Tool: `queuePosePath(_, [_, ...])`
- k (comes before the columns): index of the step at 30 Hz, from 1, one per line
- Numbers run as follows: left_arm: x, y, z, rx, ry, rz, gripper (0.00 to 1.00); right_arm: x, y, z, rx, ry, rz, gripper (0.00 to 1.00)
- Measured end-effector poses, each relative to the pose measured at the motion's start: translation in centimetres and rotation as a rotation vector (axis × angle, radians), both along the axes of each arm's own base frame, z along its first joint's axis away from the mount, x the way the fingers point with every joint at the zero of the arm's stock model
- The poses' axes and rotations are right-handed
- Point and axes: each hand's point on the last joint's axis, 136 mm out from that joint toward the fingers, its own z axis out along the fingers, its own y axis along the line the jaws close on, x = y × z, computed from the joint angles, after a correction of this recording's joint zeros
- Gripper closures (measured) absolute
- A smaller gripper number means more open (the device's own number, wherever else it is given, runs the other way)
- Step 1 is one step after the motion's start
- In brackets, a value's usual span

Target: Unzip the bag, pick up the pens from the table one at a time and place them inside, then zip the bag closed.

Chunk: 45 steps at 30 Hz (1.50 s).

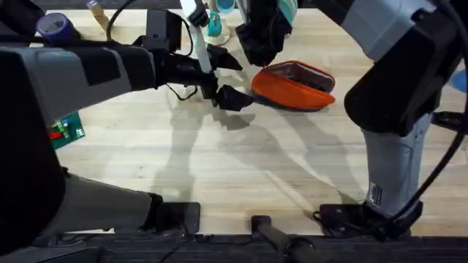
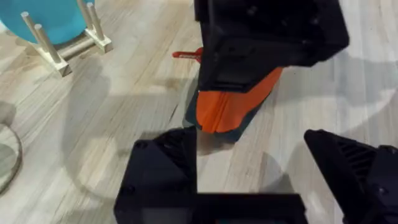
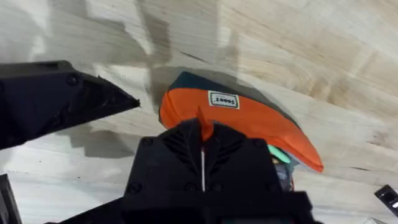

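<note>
Closing step, by my reading: right gripper (image 3: 202,134) pinched on the bag's orange pull tab (image 3: 204,119) at the bag (image 1: 292,86), which lies on the table (image 1: 219,161) toward the far side. Left gripper (image 2: 249,168) spread wide, hovering just beside the bag's near end. Next: left clamps the fabric end while right draws the slider. Bag orange, dark lining, mouth gaping, something green inside

The right gripper (image 2: 267,43) covers the bag's (image 2: 233,106) left end. One pen (image 2: 185,55) shows only its reddish tip.
</note>
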Motion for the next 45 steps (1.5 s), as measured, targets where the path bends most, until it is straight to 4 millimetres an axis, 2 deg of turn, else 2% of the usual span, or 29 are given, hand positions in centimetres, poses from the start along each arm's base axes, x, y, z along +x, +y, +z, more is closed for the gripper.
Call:
queuePosePath(11, [1.5,-1.0,0.5,-0.068,-0.11,-0.048,0.006,0.0,0.0,0.4,0.005,-0.008,-0.001,0.968])
queuePosePath(22, [1.5,-2.5,-0.4,-0.167,-0.169,-0.157,0.006,0.0,-0.2,0.4,-0.003,-0.009,0.0,0.967])
queuePosePath(34, [1.3,-3.9,-1.3,-0.165,-0.175,-0.184,0.012,0.0,-0.6,0.4,-0.019,-0.005,-0.005,0.968])
queuePosePath(38, [1.6,-4.0,-1.7,-0.142,-0.168,-0.162,0.161,0.0,-0.7,0.4,-0.02,-0.004,-0.008,0.968])
queuePosePath(45, [2.0,-4.2,-1.9,-0.121,-0.17,-0.143,0.52,0.0,-0.9,0.4,-0.02,-0.004,-0.011,0.968])
